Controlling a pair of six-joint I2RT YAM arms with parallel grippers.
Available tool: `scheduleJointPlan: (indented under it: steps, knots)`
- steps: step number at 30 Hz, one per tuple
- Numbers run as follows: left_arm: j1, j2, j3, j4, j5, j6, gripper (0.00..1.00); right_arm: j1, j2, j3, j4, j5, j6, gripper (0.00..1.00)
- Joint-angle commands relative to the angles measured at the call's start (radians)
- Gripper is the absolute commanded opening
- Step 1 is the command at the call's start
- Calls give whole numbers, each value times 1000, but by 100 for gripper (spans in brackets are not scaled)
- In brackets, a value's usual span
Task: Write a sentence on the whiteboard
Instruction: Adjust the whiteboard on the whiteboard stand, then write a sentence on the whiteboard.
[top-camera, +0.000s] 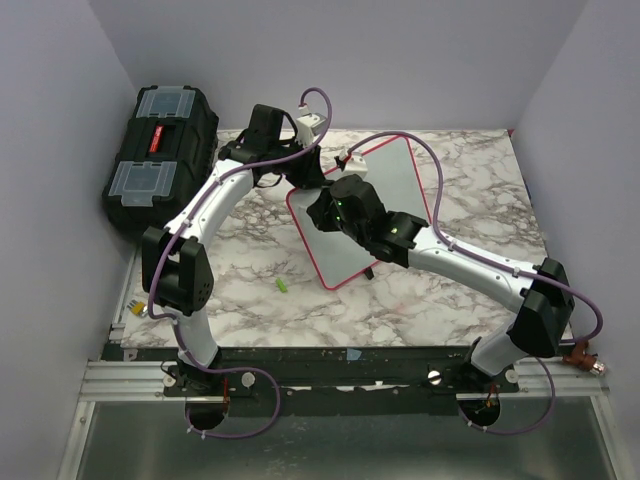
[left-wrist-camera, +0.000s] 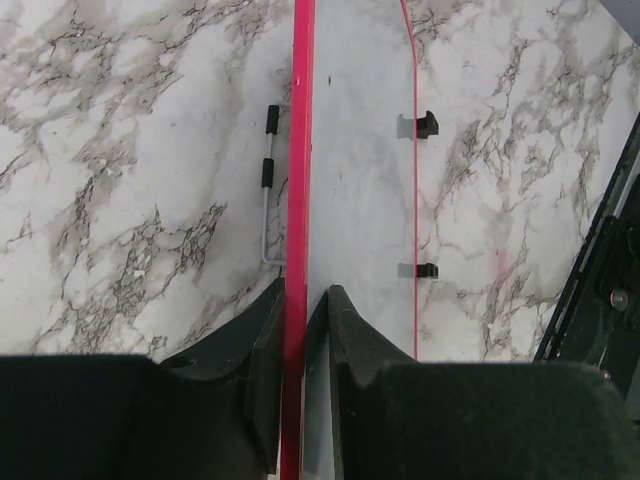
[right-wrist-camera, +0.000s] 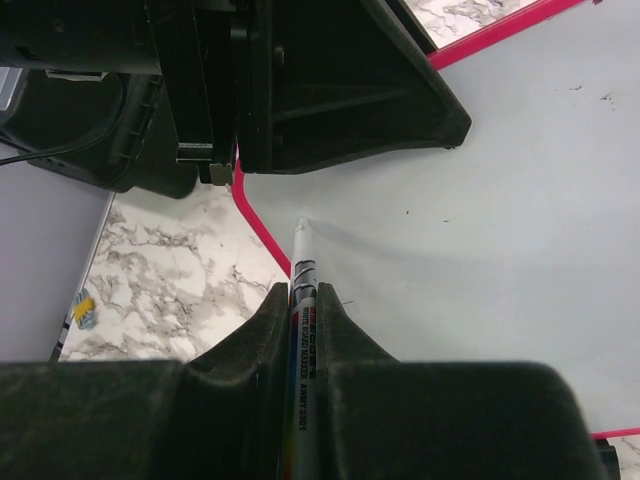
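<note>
Left arm (top-camera: 215, 200): rises from its base, elbow bent outward, forearm reaching in toward the centre.
Left gripper (left-wrist-camera: 303, 292): jaws nearly closed, pinching the board's (left-wrist-camera: 360, 180) red edge between them.
Right arm (top-camera: 470, 255): raised, elbow bent outward, forearm reaching in from the right side toward the centre.
Right gripper (right-wrist-camera: 305, 295): clamped on a marker (right-wrist-camera: 303, 255), whose tip sticks out in front, pointing away from the wrist.

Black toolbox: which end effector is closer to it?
Left. Left end effector: gripping the whiteboard edge near the toolbox. Right end effector: farther, holding a marker over the board.
</note>
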Motion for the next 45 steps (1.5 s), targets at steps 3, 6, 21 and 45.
scheduleJointPlan:
  steps: [3,6,21,45]
  knots:
    - [-5,-59,0,51,-36,24,0,11,21,11,46,44,2,1]
    - [-7,-60,2,50,-36,26,0,11,23,-1,46,47,1,1]
    - [-10,-60,16,37,-35,29,0,11,-22,-104,20,59,24,1]
    - [-29,-63,23,2,-45,60,0,12,34,19,37,205,-61,1]
